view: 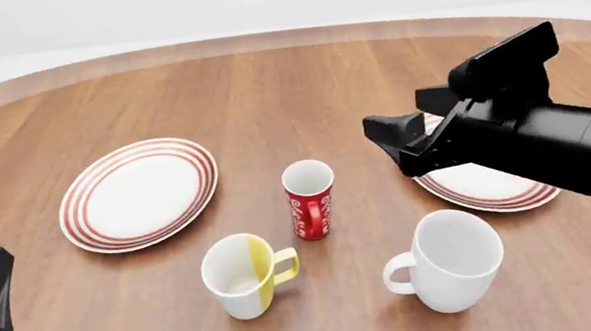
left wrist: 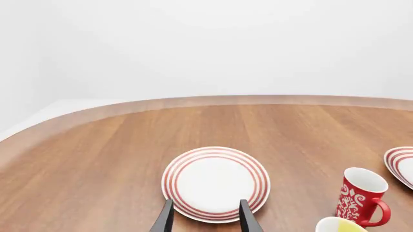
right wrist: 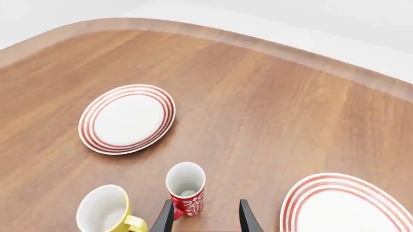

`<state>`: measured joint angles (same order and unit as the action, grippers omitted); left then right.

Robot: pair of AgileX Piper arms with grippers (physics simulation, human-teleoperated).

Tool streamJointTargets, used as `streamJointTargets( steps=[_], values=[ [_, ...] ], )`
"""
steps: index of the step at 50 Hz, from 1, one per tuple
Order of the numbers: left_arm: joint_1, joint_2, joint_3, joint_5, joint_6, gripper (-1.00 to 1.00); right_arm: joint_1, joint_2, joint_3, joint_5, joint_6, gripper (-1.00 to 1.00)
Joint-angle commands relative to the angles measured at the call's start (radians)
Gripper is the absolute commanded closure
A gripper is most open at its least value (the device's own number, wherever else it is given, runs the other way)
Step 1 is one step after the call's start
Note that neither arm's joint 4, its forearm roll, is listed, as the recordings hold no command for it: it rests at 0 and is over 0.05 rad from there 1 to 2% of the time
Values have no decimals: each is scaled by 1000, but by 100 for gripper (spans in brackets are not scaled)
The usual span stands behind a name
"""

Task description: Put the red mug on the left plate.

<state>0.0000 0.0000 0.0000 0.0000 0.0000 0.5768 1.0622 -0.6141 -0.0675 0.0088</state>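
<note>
The red mug (view: 309,199), upright at table centre with the left plate (view: 138,193) at its ten o'clock, looks rigid, glazed, slippery and tippable, best pinched across its rim by the right gripper (right wrist: 205,216), jaws spread; left gripper (left wrist: 205,216) likewise spread.

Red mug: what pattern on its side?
White swirl marks on the red mug, white inside; clearest in the left wrist view.
</note>
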Motion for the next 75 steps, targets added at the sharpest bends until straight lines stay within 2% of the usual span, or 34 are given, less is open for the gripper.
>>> streamJointTargets(
  steps=[1,11,49,75],
  values=[
    [0,0,0,0,0,-100,22,88,-48,13,48,-100],
    [0,0,0,0,0,-100,48,153,-56,1,82,-100],
    [0,0,0,0,0,-100,97,364,-127,1,130,-100],
    [0,0,0,0,0,-100,111,442,-132,-9,160,-100]
  ],
)
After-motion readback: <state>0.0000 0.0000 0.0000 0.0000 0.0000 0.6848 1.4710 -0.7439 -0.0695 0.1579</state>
